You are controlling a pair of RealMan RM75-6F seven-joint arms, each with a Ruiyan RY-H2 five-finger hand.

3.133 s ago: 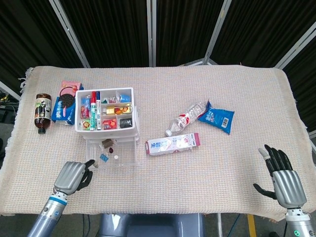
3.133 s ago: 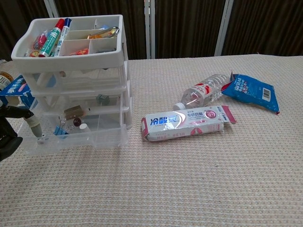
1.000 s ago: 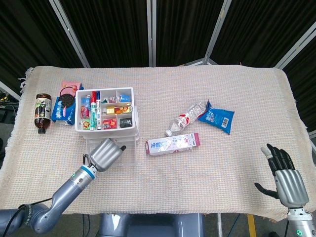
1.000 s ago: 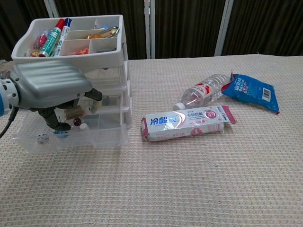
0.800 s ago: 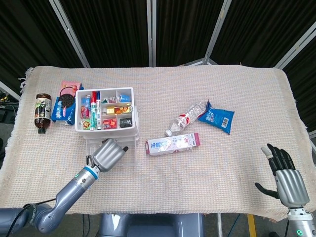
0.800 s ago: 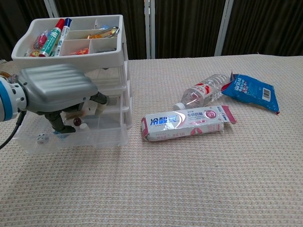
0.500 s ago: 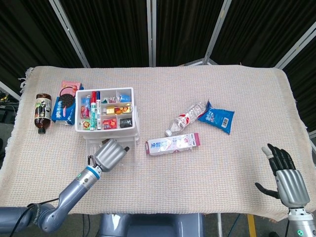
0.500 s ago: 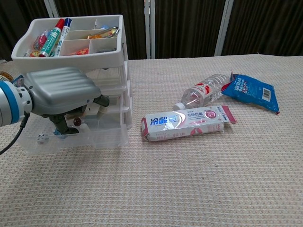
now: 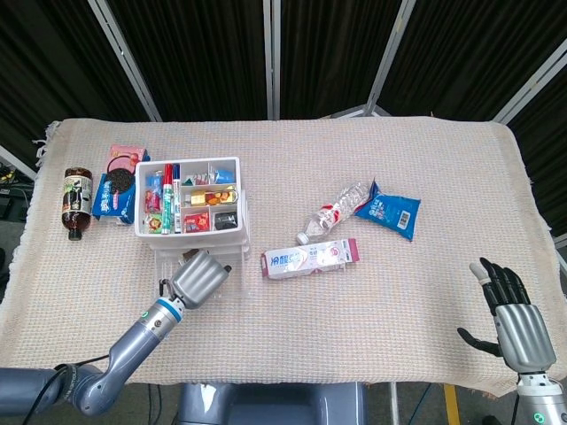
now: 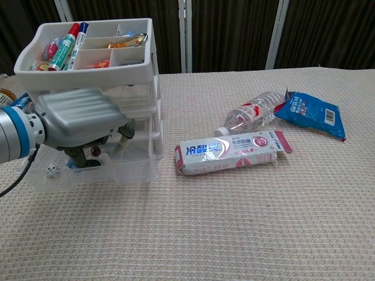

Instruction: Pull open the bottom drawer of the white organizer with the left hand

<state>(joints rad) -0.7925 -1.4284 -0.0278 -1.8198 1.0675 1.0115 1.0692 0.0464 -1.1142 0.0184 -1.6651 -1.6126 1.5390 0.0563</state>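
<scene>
Right hand [image 9: 514,328]: nearest edge of the bench [image 9: 399,328], well apart from the organizer; fingers spread, holding nothing.
Left hand [image 10: 79,120]: directly over the bottom drawer [image 10: 126,172], fingers curled down into it; whether they grip its wall or anything inside cannot be told.
Bottom drawer: clear, at the organizer's foot, already standing out toward the robot; long axis across the organizer's front. Holds a die [image 10: 51,171] and small oddments, mostly hidden by the hand.
Nearer hand: left, by far.
White organizer [image 9: 232,190]: upright, far-left quarter of bench.
Top tray: compartments hold markers [image 10: 65,42] and small colourful items.
Right of organizer: toothpaste box [image 9: 310,257], water bottle [image 9: 335,212].
</scene>
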